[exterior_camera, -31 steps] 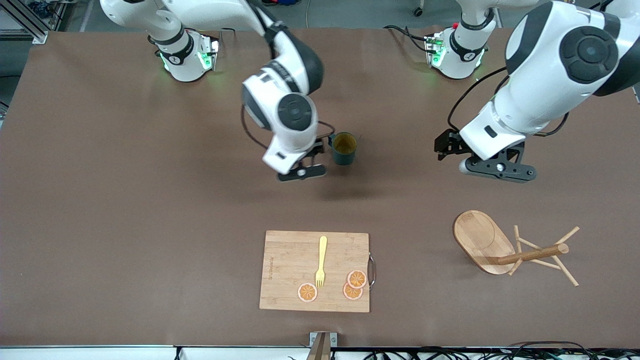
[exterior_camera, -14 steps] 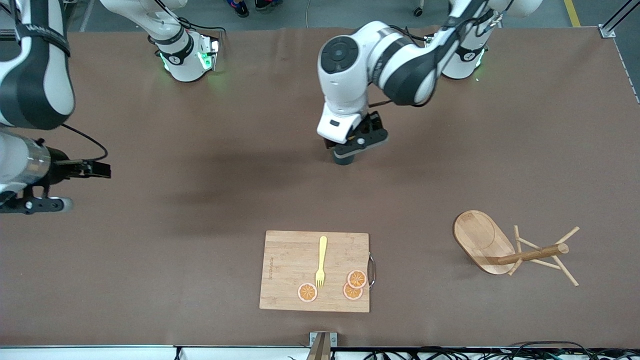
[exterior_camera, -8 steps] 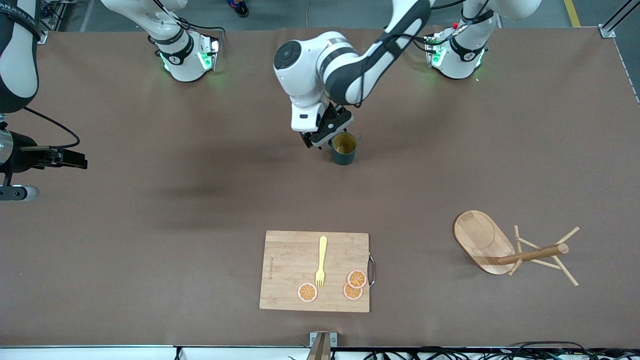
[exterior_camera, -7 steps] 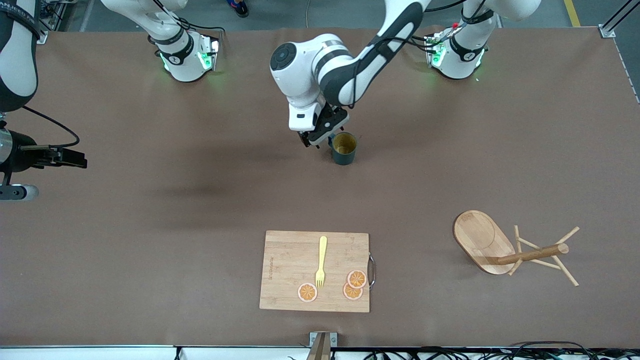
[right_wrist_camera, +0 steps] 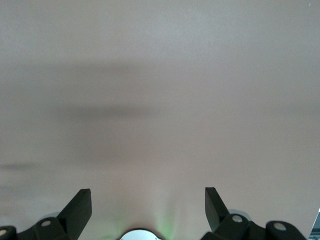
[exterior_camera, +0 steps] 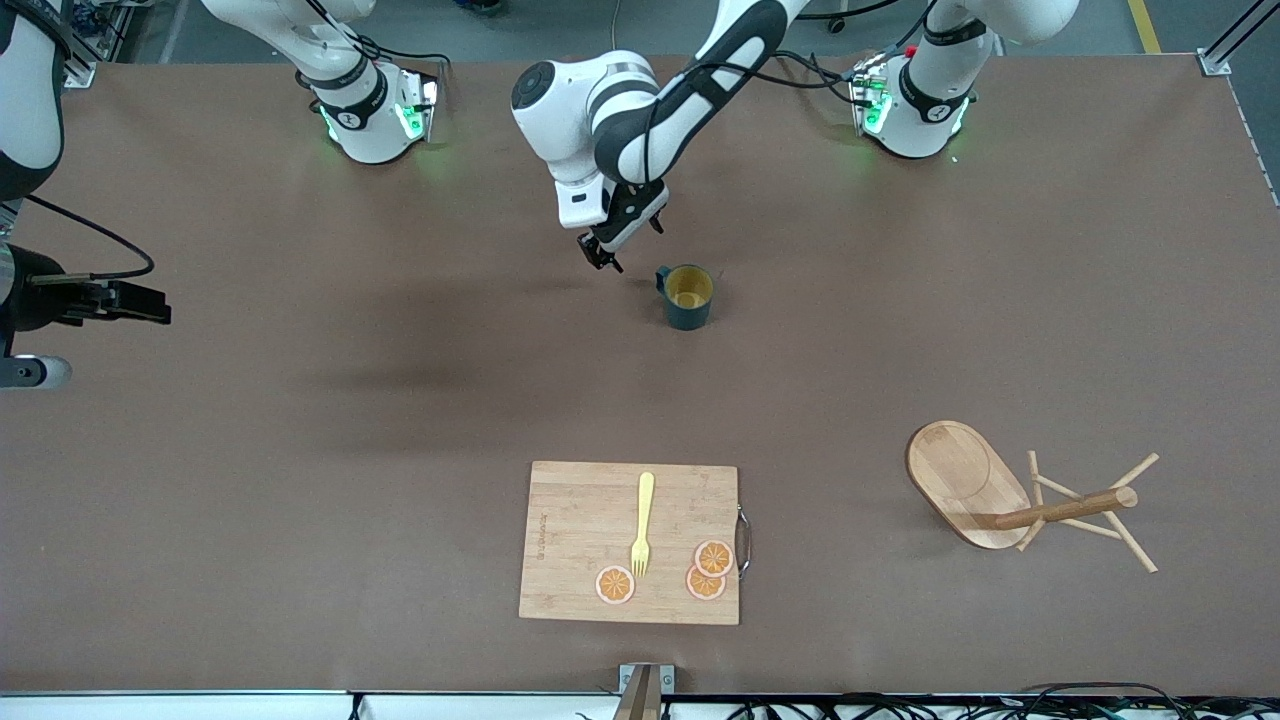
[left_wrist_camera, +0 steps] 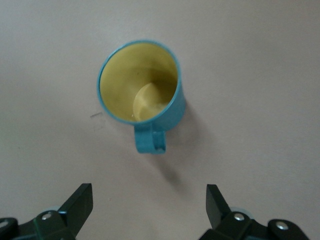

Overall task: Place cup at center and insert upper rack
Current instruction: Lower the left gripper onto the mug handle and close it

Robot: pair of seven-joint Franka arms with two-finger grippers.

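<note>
Cup point(exterior_camera: 687, 296) stands upright on the brown table point(exterior_camera: 300, 450) near its middle, handle turned toward the left gripper point(exterior_camera: 601, 254), which hovers just beside it with jaws spread wide and empty. Upper rack point(exterior_camera: 1010, 500) stands upright on its base (post and pegs pointing up), nearer the front camera. Right gripper point(right_wrist_camera: 147, 202) waits wide open over bare table at its own end.

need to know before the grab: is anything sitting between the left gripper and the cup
Nothing visible does. The left gripper hangs open over bare table beside the cup, on its handle side. In the left wrist view only tabletop lies between the fingers and the upright cup.
</note>
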